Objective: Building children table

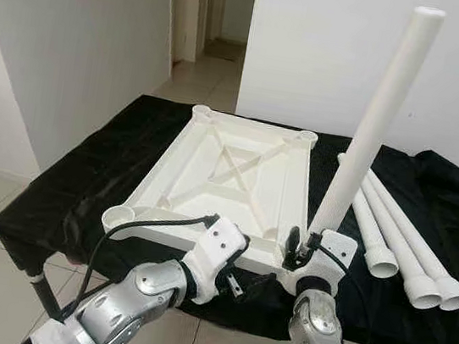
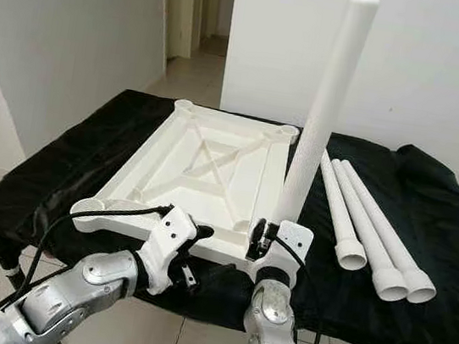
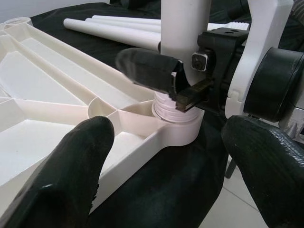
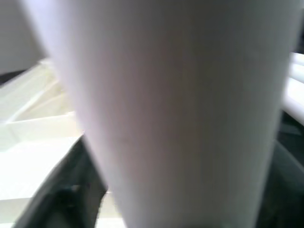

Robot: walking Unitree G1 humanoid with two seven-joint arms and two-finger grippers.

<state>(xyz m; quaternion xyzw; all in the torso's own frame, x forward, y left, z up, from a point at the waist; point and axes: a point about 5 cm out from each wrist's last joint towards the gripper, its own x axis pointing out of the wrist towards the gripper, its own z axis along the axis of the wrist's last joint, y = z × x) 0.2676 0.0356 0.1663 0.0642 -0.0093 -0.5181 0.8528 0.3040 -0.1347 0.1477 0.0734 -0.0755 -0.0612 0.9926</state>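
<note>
The right pincer (image 3: 183, 88) is clamped around the base of a white leg tube (image 1: 376, 124), which stands tilted in the near corner socket (image 3: 178, 128) of the upturned white table panel (image 1: 238, 173) just beyond it. The left pincer (image 1: 235, 286) hovers with fingers (image 3: 61, 175) spread apart, just beside that socket at the panel's near edge. Three more leg tubes (image 1: 411, 249) lie on the black-draped tabletop (image 1: 64, 192), off the right pincer's outer side.

Silver jointed arms, white wrist housings with screws, black cables, black jaws.
</note>
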